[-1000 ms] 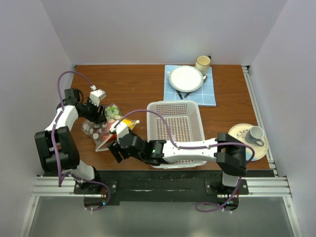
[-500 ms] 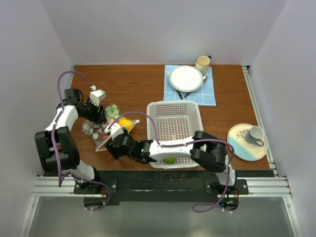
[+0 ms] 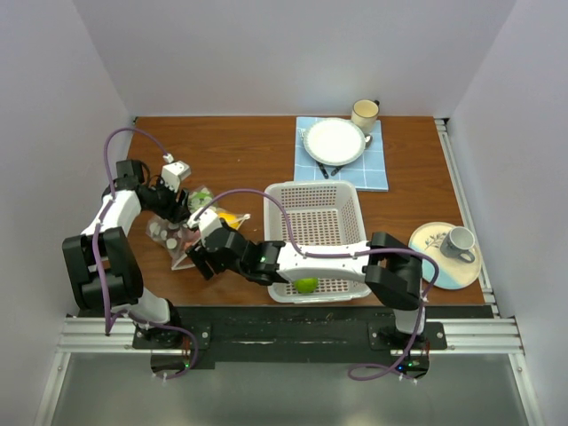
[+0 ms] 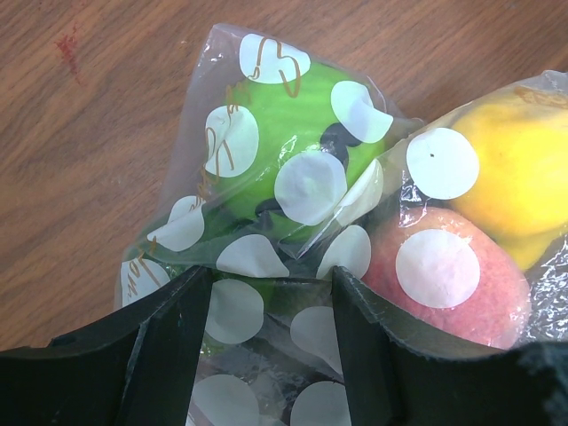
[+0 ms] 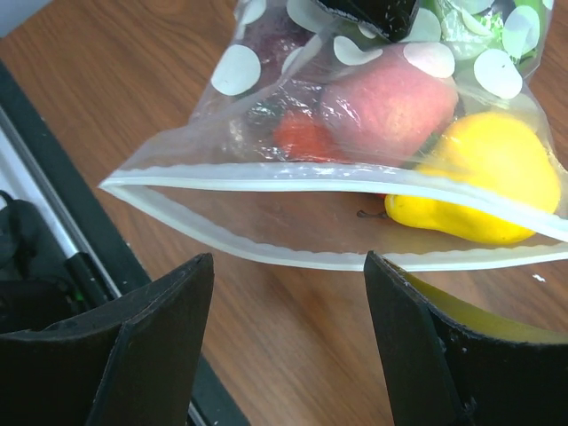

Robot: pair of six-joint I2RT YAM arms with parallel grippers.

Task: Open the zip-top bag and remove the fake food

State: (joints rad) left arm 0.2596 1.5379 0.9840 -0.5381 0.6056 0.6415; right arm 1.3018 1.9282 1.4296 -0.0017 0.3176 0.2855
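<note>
Your right hand (image 5: 284,273) hangs released, fingers spread wide, just in front of the open mouth of the bag (image 5: 266,226). The bag lies on its side on the counter (image 5: 133,89), over on the left near the basket (image 3: 315,222). Your left hand (image 4: 266,280) is part open over the bag's far, closed end, across a bulge of film. One apple (image 3: 306,285) sits in the basket. Inside the bag, the pear (image 5: 493,177) lies nearest the mouth, with the peach (image 5: 390,98) behind it. Watch the lower lip: if you drive in low, a finger can catch it and fold the mouth shut, or shove the whole bag back. If you close on the pear with film caught between, you drag the bag, not the fruit. That pear is smooth and rounded, so an off-centre pinch may squirt it deeper. Your left hand's hold on slick film may also slip under that pull.
</note>
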